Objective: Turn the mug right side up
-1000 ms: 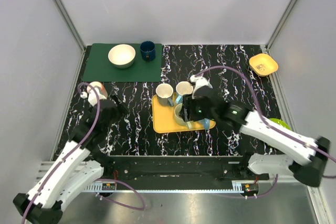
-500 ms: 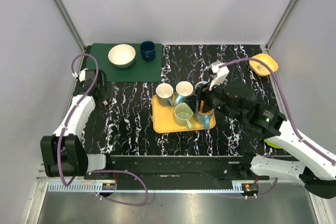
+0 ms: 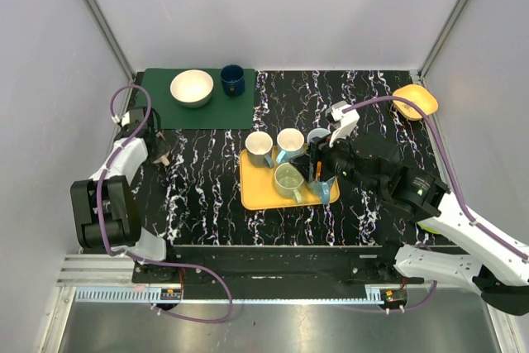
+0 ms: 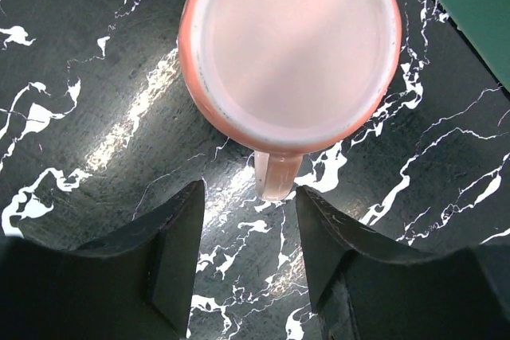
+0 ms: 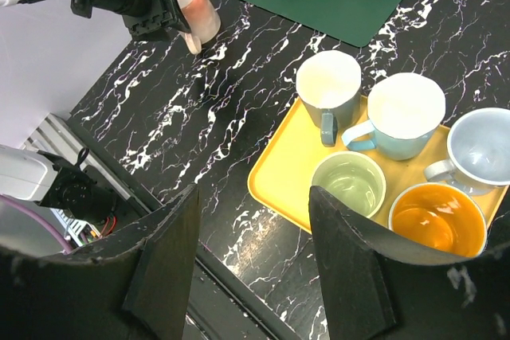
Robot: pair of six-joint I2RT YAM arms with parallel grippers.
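Gaping, the left claw (image 4: 249,190) flanks the stubby handle (image 4: 279,174) of a glossy round pink mug (image 4: 291,45).

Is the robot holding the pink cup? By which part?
Nothing is held. The left fingers stand open either side of the handle of the pink mug without touching it. The right fingers are open and empty too.

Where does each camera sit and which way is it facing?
Top external: fixed above and behind the bases, looking down on the table; left arm and right arm show.
Left wrist: looks down at the pink mug; left tool open below it.
Right wrist: above the tray, looking down across it toward the left arm; right tool in front.
Shared: both wrist views hold the pink mug.
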